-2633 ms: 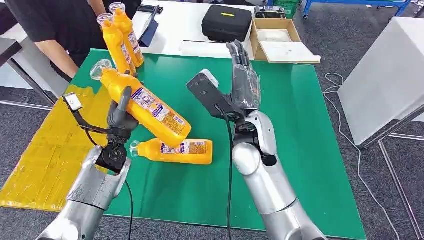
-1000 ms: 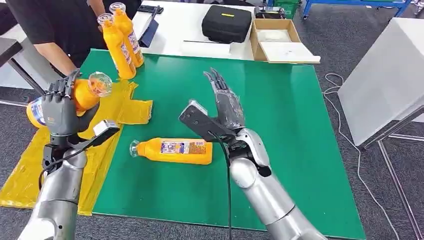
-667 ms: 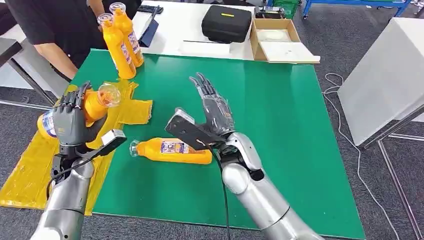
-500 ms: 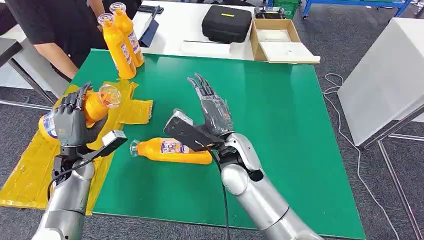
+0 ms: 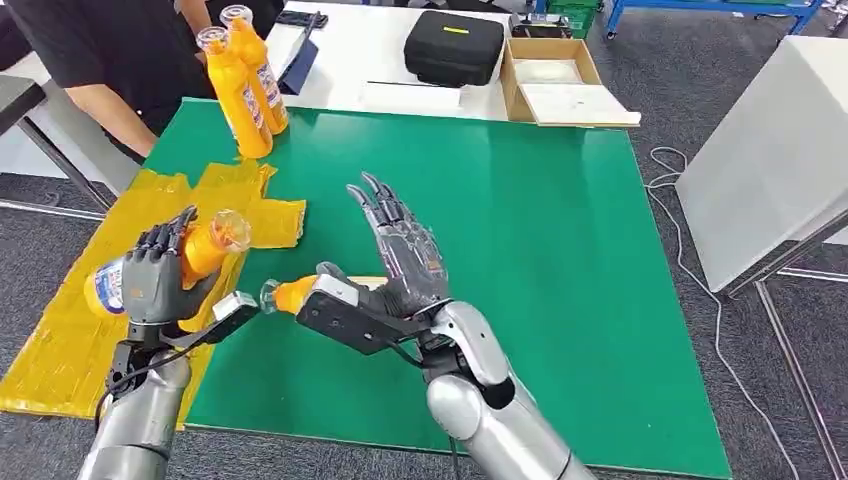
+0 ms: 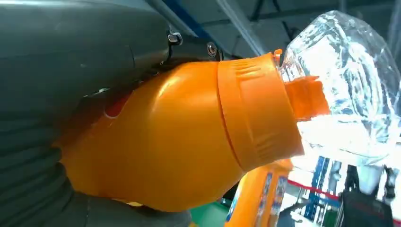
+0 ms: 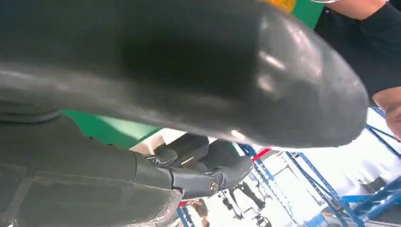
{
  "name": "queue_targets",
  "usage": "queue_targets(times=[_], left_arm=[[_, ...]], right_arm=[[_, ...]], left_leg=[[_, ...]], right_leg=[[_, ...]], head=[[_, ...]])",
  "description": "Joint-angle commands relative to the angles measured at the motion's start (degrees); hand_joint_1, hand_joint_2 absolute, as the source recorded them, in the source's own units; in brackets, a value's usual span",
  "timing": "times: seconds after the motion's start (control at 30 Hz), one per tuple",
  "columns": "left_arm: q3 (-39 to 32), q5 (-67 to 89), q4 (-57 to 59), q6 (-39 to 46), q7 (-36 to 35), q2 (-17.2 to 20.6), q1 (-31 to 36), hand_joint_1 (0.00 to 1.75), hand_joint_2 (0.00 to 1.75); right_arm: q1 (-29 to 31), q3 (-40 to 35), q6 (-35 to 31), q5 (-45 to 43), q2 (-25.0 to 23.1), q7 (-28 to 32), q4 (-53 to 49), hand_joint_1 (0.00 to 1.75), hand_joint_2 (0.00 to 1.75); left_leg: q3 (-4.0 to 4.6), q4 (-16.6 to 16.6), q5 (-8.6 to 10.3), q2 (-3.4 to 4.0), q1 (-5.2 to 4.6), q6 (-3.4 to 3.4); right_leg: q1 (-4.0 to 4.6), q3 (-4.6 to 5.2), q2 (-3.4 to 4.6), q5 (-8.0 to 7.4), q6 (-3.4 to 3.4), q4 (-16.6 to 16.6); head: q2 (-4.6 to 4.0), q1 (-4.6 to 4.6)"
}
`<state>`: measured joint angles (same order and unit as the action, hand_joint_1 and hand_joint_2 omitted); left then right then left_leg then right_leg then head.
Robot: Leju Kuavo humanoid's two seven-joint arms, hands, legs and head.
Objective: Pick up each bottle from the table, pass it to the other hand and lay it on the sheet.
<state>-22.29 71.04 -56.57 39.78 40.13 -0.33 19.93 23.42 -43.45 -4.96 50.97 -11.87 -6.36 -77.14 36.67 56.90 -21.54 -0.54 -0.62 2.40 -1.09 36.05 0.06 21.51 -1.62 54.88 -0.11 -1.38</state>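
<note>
Left hand [image 5: 150, 280] grips an orange bottle [image 5: 170, 268] around its body, clear cap pointing up and to the right, held over the yellow sheet [image 5: 70, 330] that lies on the left part of the green table [image 5: 560, 250]. The bottle is not lying on the sheet; from the head view it looks to be well above it. The left wrist view shows the same bottle close up, fingers wrapped on its shoulder.

Right hand [image 5: 395, 250] holds nothing, fingers spread and extended, positioned above a second bottle [image 5: 290, 295] lying on its side on the green table; the arm hides most of that bottle. Whether the hand touches it cannot be told.

Two more bottles [image 5: 240, 75] stand upright at the far left corner of the table, beside a person in a dark shirt [image 5: 100, 50].

Judgement: no bottle is laid on the sheet. One is on the point of being laid down; three are left to do.
</note>
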Motion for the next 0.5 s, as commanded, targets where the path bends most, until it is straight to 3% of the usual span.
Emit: queue_targets(times=[0.03, 0.5], left_arm=[[-7.12, 13.69, 7.57, 0.22, -0.28, -2.9, 2.18, 1.75, 1.75], [2.86, 17.43, 9.61, 0.22, -8.59, -2.66, 2.93, 1.75, 1.75]], right_arm=[[-1.43, -2.37, 1.98, 2.95, 1.32, 0.43, -3.7, 0.0, 0.0], [-3.53, -3.08, 3.9, 4.27, 2.44, -0.77, -8.79, 0.0, 0.0]], left_leg=[[-0.37, -0.04, -0.12, 0.0, 0.02, -0.2], [-0.3, 0.0, -0.07, -0.18, -0.01, -0.23]], right_leg=[[0.02, -0.36, -0.05, 0.14, 0.13, -0.03], [0.03, -0.23, -0.24, 0.13, 0.13, 0.0]], head=[[0.0, -0.02], [0.0, -0.02]])
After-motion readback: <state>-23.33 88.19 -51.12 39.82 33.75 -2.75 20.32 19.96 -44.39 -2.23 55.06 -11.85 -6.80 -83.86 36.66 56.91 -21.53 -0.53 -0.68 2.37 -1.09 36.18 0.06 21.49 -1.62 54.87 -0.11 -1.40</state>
